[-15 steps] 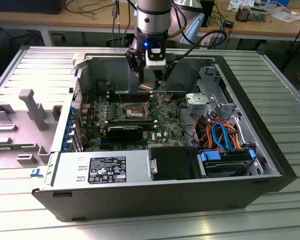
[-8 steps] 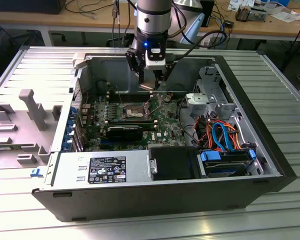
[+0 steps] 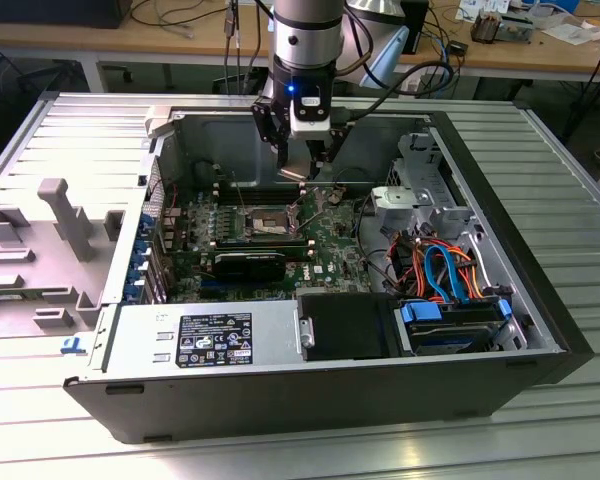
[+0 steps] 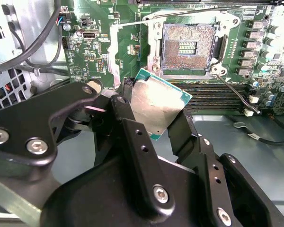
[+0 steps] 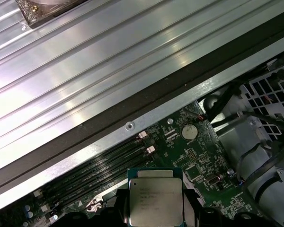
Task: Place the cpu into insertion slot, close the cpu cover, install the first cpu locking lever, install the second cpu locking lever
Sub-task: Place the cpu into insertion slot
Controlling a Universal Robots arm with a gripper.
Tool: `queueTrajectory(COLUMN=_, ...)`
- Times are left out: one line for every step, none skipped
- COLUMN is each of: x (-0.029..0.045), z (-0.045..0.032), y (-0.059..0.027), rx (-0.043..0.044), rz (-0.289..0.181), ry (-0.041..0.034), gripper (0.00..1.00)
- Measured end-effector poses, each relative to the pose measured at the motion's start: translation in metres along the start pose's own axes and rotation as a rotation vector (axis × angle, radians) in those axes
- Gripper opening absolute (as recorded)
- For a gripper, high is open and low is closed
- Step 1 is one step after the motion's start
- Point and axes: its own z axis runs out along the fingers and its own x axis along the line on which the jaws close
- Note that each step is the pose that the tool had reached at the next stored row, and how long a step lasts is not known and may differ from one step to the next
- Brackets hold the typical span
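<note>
Placement of the cpu (image 4: 158,106) was the step in hand, judging by the bare socket and the chip held clear of it.

From the exterior view's left, a grey moulded part (image 3: 65,215) lay on the ribbed bench (image 3: 570,180). Beside it stood the open computer case (image 3: 280,400). The case held a silver power supply (image 3: 205,340) along its near wall and the green board (image 3: 330,235) behind that. A drive cage with blue and orange cables (image 3: 445,270) sat toward the exterior view's right.

The hand (image 3: 302,172) hung inside the case above the board's far edge, near the insertion slot (image 3: 270,222) but not over it. In the second wrist view, the hand (image 4: 154,118) was closed part-way, its two black fingers (image 4: 128,123) pinching opposite edges of the cpu, which sat tilted and cornerwise between them. The first wrist view showed the chip (image 5: 155,201) with its metal top up.

The insertion slot (image 4: 187,47) lay empty, its tan-gold centre exposed. The cpu cover (image 4: 112,52) appeared to be swung up beside it. A thin wire lever (image 4: 236,92) lay loose across the memory slots (image 4: 213,87).

Seating the chip would probably call for carrying it over the socket, squaring its edges to the rim and lowering it flat, since the exposed contacts looked delicate.
</note>
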Motion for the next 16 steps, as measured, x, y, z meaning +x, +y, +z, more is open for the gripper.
queueTrajectory(x=0.0, z=0.0, y=0.0, rx=0.0001, rz=0.001, ry=-0.0001, gripper=0.54)
queueTrajectory(x=0.0, z=0.0, y=0.0, rx=0.0001, rz=0.002, ry=-0.0001, gripper=0.54)
queueTrajectory(x=0.0, z=0.0, y=0.0, rx=0.0002, rz=0.003, ry=-0.0001, gripper=0.54)
queueTrajectory(x=0.0, z=0.0, y=0.0, rx=0.0002, rz=0.004, ry=-0.0002, gripper=0.54)
queueTrajectory(x=0.0, z=0.0, y=0.0, rx=0.0003, rz=0.005, ry=-0.0003, gripper=0.54)
queueTrajectory(x=0.0, z=0.0, y=0.0, rx=0.0004, rz=0.006, ry=-0.0003, gripper=0.54)
queueTrajectory(x=0.0, z=0.0, y=0.0, rx=0.0004, rz=0.006, ry=-0.0004, gripper=0.54)
queueTrajectory(x=0.0, z=0.0, y=0.0, rx=0.0004, rz=0.007, ry=-0.0004, gripper=0.54)
queueTrajectory(x=0.0, z=0.0001, y=0.0, rx=0.0005, rz=0.008, ry=-0.0004, gripper=0.54)
queueTrajectory(x=0.0, z=0.0001, y=0.0, rx=0.0004, rz=0.009, ry=-0.0005, gripper=0.54)
queueTrajectory(x=0.0, z=0.0001, y=0.0, rx=0.0005, rz=0.01, ry=-0.0006, gripper=0.54)
queueTrajectory(x=0.0, z=0.0001, y=0.0, rx=0.0005, rz=0.011, ry=-0.0006, gripper=0.54)
queueTrajectory(x=0.0, z=0.0001, y=0.0, rx=0.0006, rz=0.013, ry=-0.0007, gripper=0.54)
queueTrajectory(x=0.0, z=0.0001, y=0.0, rx=0.0006, rz=0.013, ry=-0.0008, gripper=0.54)
queueTrajectory(x=0.0, z=0.0001, y=0.0, rx=0.0007, rz=0.015, ry=-0.0009, gripper=0.54)
queueTrajectory(x=0.0, z=0.0001, y=0.0, rx=0.0008, rz=0.016, ry=-0.001, gripper=0.54)
